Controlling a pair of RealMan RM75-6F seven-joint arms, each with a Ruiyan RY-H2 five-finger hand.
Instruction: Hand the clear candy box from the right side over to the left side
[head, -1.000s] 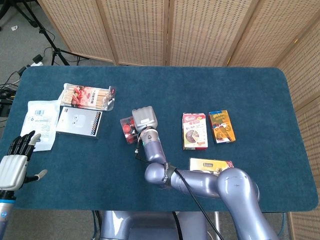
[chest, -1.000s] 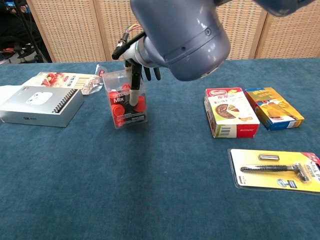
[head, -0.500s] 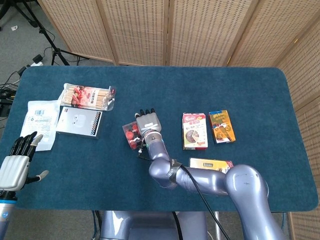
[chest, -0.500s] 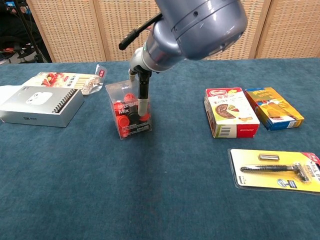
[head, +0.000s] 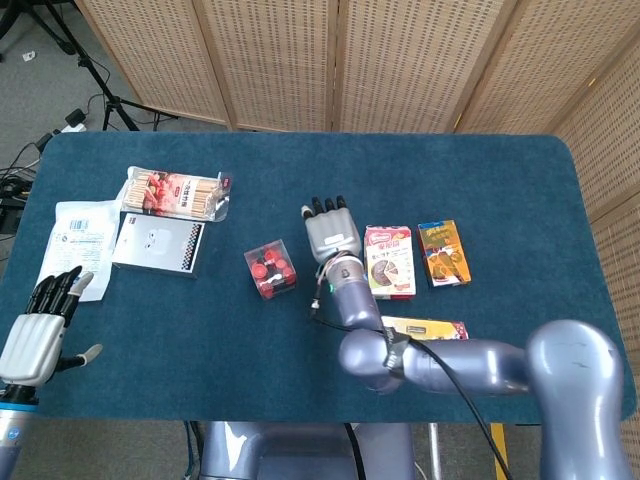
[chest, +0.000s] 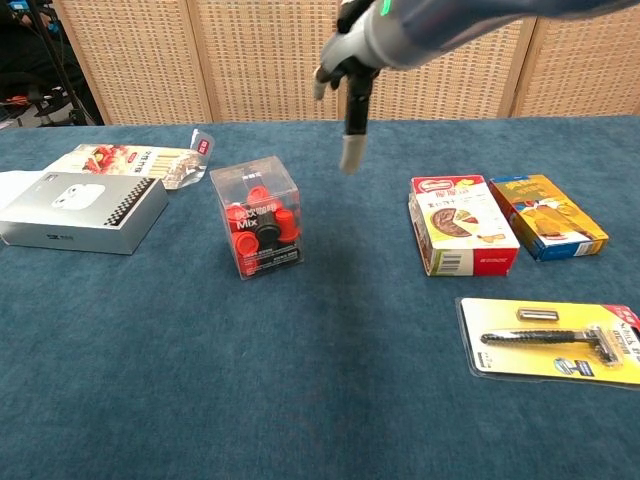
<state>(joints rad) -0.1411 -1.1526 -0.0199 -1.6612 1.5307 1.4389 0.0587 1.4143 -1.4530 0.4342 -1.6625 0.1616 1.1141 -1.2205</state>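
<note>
The clear candy box, filled with red and black candies, stands upright on the blue table near the middle. My right hand hovers to the right of the box, fingers spread, holding nothing and apart from it. At the lower left edge of the head view my left hand stays open, far from the box; the chest view does not show it.
A silver box, a snack packet and a white pouch lie at the left. Two snack boxes and a razor pack lie at the right. The table is bordered by wicker screens behind.
My right hand has let go of the candy box and moved up and to the right. The box now stands alone on the table. The left hand has barely moved.
</note>
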